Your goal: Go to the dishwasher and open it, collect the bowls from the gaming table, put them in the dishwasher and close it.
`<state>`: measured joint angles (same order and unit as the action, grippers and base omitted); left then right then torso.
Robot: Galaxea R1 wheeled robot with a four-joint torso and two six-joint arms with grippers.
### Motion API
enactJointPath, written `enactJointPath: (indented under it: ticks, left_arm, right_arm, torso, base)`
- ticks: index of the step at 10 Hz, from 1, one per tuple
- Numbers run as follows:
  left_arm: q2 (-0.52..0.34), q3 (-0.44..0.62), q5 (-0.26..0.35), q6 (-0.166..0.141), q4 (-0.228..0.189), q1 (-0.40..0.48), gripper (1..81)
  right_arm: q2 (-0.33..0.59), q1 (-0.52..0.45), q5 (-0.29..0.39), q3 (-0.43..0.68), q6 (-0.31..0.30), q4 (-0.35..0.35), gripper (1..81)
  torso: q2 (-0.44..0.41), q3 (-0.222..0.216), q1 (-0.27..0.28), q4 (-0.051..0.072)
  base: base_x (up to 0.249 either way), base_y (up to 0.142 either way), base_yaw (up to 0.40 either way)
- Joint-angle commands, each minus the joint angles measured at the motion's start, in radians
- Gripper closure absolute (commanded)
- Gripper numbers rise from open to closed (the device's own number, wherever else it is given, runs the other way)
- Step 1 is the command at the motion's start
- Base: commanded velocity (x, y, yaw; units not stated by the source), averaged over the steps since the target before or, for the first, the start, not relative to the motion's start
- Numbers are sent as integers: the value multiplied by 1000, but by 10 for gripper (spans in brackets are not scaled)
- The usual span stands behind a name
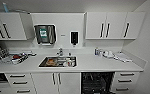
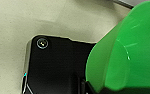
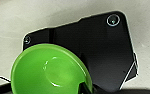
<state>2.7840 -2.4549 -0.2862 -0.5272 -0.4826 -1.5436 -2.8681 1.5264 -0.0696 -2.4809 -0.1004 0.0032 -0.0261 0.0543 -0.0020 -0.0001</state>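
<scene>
- Left wrist view: a round bright lime-green plastic bowl point(image 2: 126, 50), glossy, with its curved outer wall and part of its hollow showing, looms large next to the robot's dark plate over a pale speckled floor point(image 2: 28, 20).
- A dark part of the left gripper point(image 2: 87, 86) meets this bowl's rim at its lower edge, so the bowl seems to be gripped there; how far the fingers stand apart I cannot tell.
- Right wrist view: a second round lime-green plastic bowl point(image 3: 51, 71) faces the camera with its hollow open, a flat round base and a bright sheen inside.
- A dark finger point(image 3: 84, 87) of the right gripper point(image 3: 87, 88) reaches over this bowl's rim into the hollow, and the bowl looks pinched at that edge; the other finger is hidden, so the width of the grip cannot be told.
- Head view: the built-in under-counter dishwasher point(image 1: 97, 82) stands open, its dark interior with wire racks showing between white cabinet doors with black handles point(image 1: 56, 82) and a stack of white drawers point(image 1: 126, 81).
- Above it lies a white worktop point(image 1: 96, 63) with a steel sink point(image 1: 58, 61) holding dishes, and a dish rack point(image 1: 1, 56) at the far end.
- White wall cupboards point(image 1: 113, 25) hang above, with a paper-towel dispenser point(image 1: 44, 33) between them.
</scene>
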Motion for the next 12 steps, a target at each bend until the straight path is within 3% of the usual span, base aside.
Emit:
enactJointPath:
  ticks: [1,12]
  left_arm:
    - [-12,10,22,7,-19,64,811]
    - [-13,10,22,7,-22,61,811]
  right_arm:
    - [10,-68,45,5,2,-3,811]
    - [10,-70,43,4,2,-3,811]
  torso:
    - [0,0,2,0]
    - [1,0,2,0]
  base:
    - [191,0,0]
    - [190,0,0]
